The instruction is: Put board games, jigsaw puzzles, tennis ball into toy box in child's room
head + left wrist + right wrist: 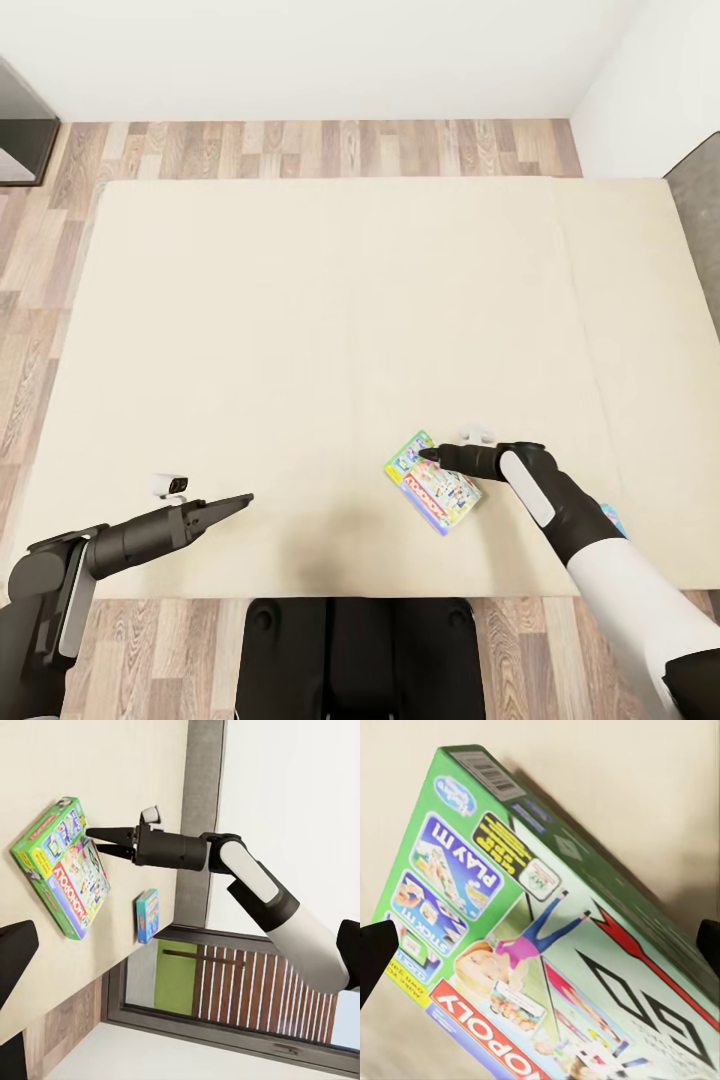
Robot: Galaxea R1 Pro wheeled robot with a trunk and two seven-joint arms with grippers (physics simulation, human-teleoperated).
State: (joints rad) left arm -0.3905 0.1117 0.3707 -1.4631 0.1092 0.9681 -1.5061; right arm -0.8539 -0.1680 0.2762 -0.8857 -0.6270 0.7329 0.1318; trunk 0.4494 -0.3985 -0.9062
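Two board games lie on the bed [300, 330]: the right end effector [425, 455], spread open, reaches the green-edged one [432, 483]; next, clamp it. Beside it, small blue game [147, 915].

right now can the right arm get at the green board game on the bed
Probably yes. The right gripper is already at the green board game, open fingers on either side of its corner in the right wrist view, and nothing lies between them on the bed.

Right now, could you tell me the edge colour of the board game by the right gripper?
Green, clearest in the right wrist view.
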